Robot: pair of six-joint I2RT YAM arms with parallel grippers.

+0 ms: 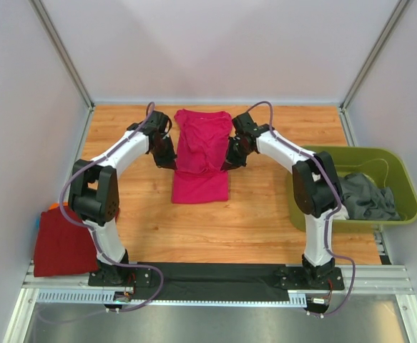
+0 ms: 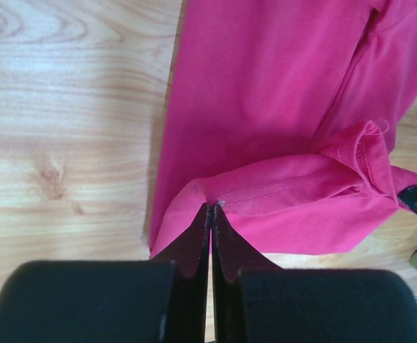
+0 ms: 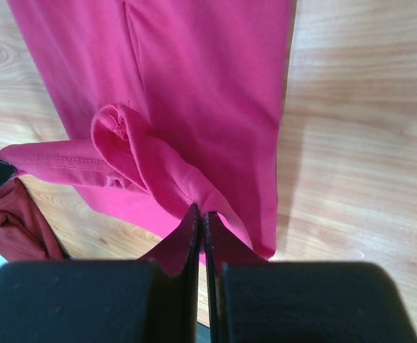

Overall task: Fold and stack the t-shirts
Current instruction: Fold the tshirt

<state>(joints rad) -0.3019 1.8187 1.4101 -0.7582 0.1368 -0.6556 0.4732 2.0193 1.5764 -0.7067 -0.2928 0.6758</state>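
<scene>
Pink t-shirt (image 1: 202, 153): my left gripper (image 2: 209, 207) pinched its hem at nine o'clock, my right gripper (image 3: 199, 211) at three o'clock.

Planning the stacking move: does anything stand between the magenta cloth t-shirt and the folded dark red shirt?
Only the left arm's elbow, rising beside the folded dark red shirt; the wooden table between it and the magenta cloth t-shirt shows nothing loose.

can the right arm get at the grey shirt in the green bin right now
Probably not yet: the right gripper is shut on the pink t-shirt's edge. Once it lets go, the way looks free, since the grey shirt lies uncovered in the open bin beside that arm's base.
</scene>
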